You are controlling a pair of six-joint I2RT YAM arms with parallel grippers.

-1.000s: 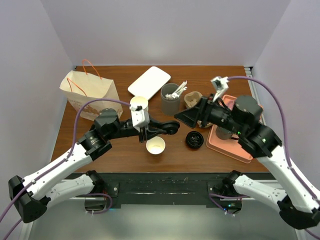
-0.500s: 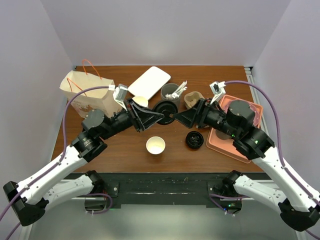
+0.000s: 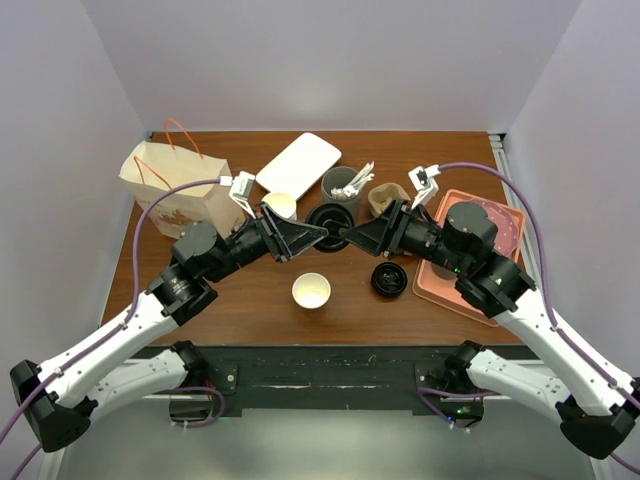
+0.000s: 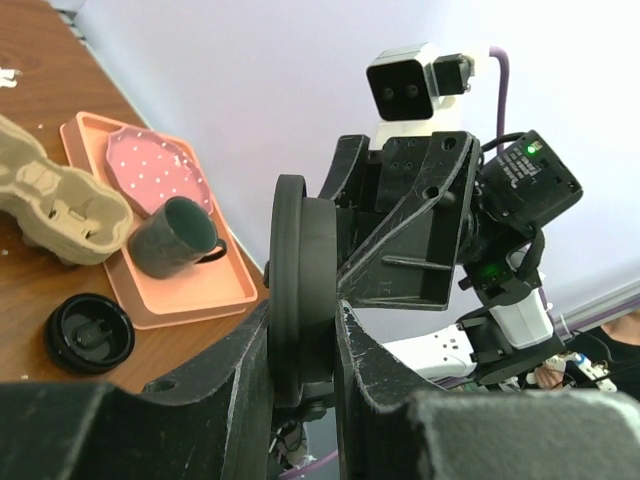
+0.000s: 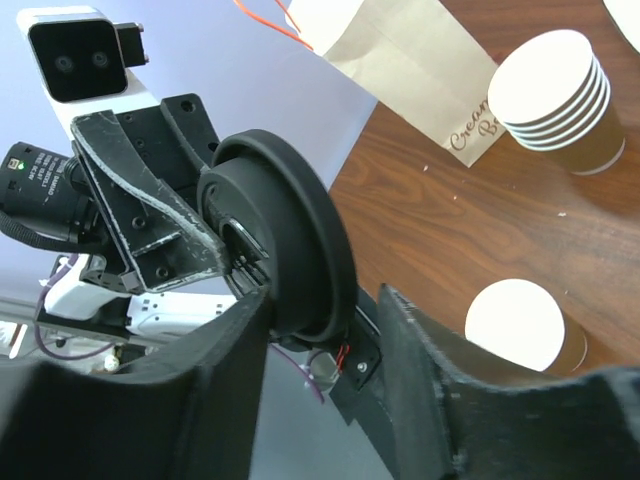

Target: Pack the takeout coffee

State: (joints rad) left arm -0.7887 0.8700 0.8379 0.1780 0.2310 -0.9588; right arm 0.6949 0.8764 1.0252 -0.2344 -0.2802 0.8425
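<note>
With left jaws, pinching round black plastic lid (image 3: 329,216) by its rim, up in the air between both arms. With right jaws, flanking same lid, spread, gap visible on one side; no grip yet, judging by wrist view. On wooden surface (image 3: 260,310), nearer the bases: small cream-white paper cup (image 3: 311,291), upright, uncapped. At far left, well apart: tan paper bag (image 3: 178,186), upright. Judged early in task: nothing capped, nothing bagged. Left to do: seat lid on cup, lower cup into bag.
</note>
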